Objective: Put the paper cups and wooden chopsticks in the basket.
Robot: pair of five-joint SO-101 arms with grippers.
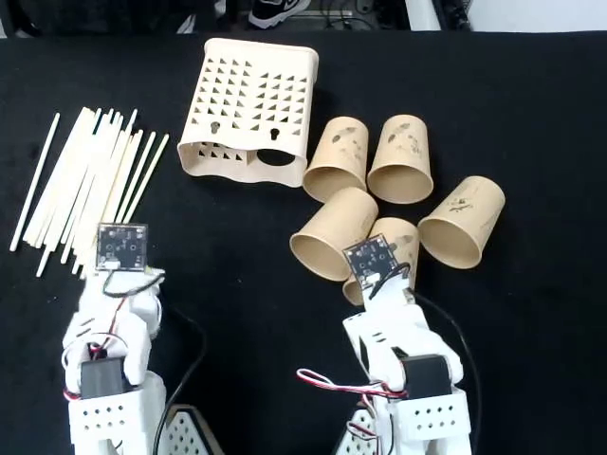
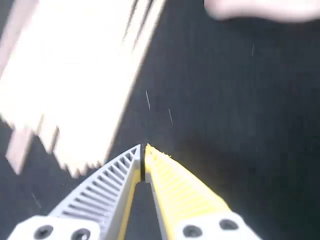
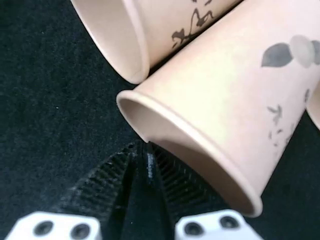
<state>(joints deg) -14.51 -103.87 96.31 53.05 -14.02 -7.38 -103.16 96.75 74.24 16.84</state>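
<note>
A loose pile of wooden chopsticks (image 1: 90, 185) lies at the table's left. Several paper cups lie on their sides at the right, among them one (image 1: 334, 233) beside another cup (image 1: 391, 248). The cream basket (image 1: 251, 109) lies tipped over at the back centre. My left gripper (image 2: 144, 150) is shut and empty, its tips just short of the chopsticks (image 2: 75, 75). My right gripper (image 3: 146, 148) is shut too, with its tips right at the rim of a cup (image 3: 215, 110); a second cup (image 3: 145, 25) lies beyond it.
The table is covered in black cloth (image 1: 237, 275). The basket's opening faces the near side, with its perforated wall up. Two more cups (image 1: 339, 156) (image 1: 402, 157) lie just right of the basket, and one (image 1: 463, 220) farther right. Cables trail near both arm bases.
</note>
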